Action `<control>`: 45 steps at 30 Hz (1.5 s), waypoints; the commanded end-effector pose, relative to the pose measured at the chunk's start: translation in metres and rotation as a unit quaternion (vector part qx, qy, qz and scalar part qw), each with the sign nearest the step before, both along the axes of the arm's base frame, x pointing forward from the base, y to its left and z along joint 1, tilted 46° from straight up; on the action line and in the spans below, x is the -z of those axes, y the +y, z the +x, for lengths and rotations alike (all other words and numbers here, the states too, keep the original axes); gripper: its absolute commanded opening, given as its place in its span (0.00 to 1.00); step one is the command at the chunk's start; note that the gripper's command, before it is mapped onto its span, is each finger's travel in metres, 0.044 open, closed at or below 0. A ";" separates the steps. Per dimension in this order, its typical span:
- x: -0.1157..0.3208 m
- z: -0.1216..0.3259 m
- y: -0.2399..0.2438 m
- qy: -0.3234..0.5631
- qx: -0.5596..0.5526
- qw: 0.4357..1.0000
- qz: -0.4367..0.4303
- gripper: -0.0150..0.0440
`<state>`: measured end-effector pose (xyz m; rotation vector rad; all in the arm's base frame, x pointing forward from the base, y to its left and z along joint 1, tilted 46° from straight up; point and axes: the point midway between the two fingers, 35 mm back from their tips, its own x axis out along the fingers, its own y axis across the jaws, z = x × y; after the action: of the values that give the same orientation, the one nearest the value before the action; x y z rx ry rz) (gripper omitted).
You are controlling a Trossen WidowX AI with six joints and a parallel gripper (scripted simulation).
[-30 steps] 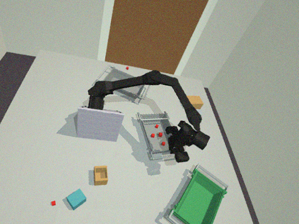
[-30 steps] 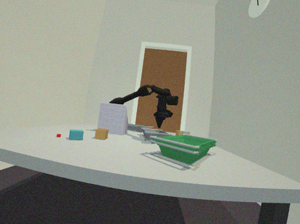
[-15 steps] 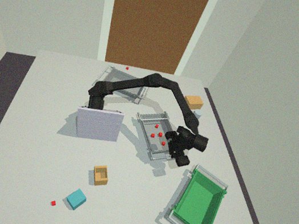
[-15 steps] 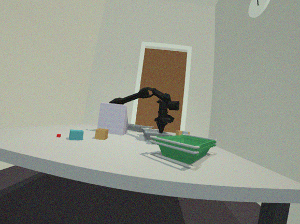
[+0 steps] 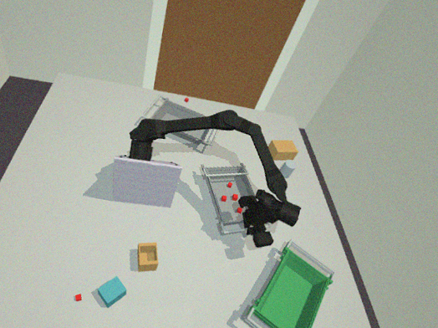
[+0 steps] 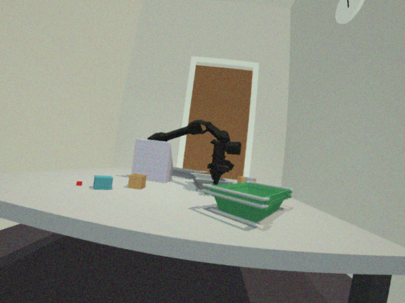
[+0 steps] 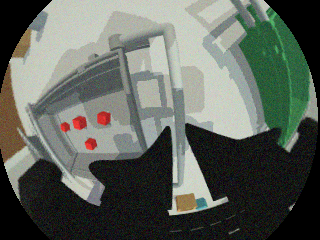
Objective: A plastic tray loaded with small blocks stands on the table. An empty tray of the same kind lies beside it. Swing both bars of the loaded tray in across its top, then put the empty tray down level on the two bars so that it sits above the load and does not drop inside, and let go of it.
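The grey loaded tray (image 5: pixel 218 186) (image 7: pixel 107 85) holds several red blocks (image 5: pixel 234 196) (image 7: pixel 79 122). Its far bar (image 5: pixel 226 174) lies in across the top. Its near bar (image 5: pixel 233 231) (image 7: pixel 175 75) is swung out beyond the near end. My gripper (image 5: pixel 250 231) (image 6: pixel 216 182) (image 7: pixel 177 126) points down at this near end, with a narrow gap between its fingertips and nothing held. In the wrist view the near bar shows in line with that gap; the height between them is unclear. The empty grey tray (image 5: pixel 175 111) stands at the back left, partly behind the arm.
A larger green tray (image 5: pixel 290 295) (image 6: pixel 235 206) (image 7: pixel 267 70) stands at the front right. A lavender panel (image 5: pixel 144 184) (image 6: pixel 151 160) stands before the arm's base. An orange block (image 5: pixel 282 150) and pale cylinder (image 5: pixel 288 168) are at the right; an orange box (image 5: pixel 146 262) and teal block (image 5: pixel 112 290) are in front.
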<state>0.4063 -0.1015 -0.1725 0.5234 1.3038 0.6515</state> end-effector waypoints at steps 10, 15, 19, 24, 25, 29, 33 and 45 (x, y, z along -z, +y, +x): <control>-0.026 -0.007 -0.006 0.004 0.001 1.000 0.003 0.40; -0.038 -0.010 -0.002 0.004 0.001 1.000 0.004 0.40; -0.046 -0.011 0.003 0.004 0.001 1.000 0.004 0.40; -0.054 -0.013 0.012 0.004 0.001 1.000 0.004 0.40; -0.055 -0.013 0.015 0.004 0.001 1.000 0.004 0.40; -0.059 -0.014 0.029 0.004 0.001 1.000 0.005 0.40; -0.059 -0.014 0.044 0.004 0.001 1.000 0.005 0.40; -0.085 -0.017 0.013 0.005 0.001 1.000 0.004 0.40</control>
<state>0.3870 -0.0685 -0.1027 0.5489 1.3240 0.6673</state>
